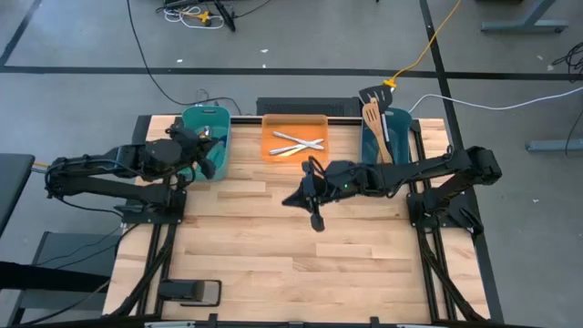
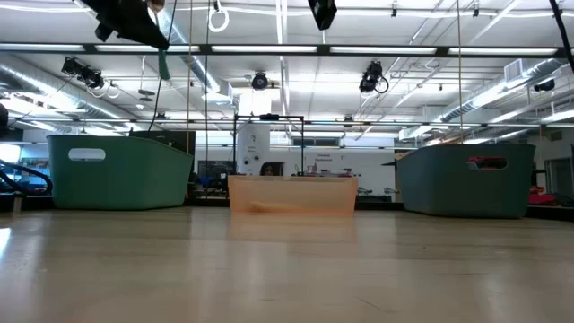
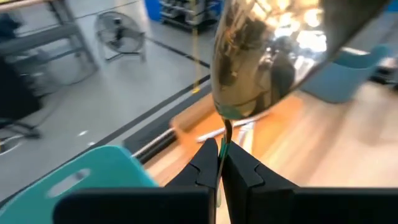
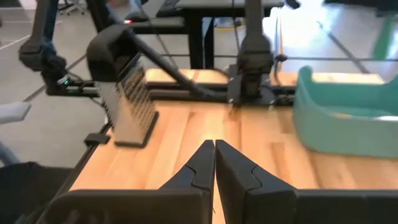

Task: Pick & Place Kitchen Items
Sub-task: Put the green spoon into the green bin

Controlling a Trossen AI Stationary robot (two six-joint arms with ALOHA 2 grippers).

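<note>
Two teal tubs (image 1: 208, 137), one orange tray (image 1: 294, 123), two arms (image 1: 109, 169)

The spoon (image 3: 267, 56) fills the left wrist view's upper middle, blurred and cut off at the top edge; its handle vanishes between the fingers (image 3: 202, 165).

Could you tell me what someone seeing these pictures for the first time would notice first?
Most striking is the shiny silver spoon, pinched by its thin handle in the left gripper over the left teal tub at the table's back left. Next, the orange tray at back centre holds crossed silver cutlery, and wooden spatulas stick out of the right teal tub. The right gripper hangs shut above mid-table.
</note>
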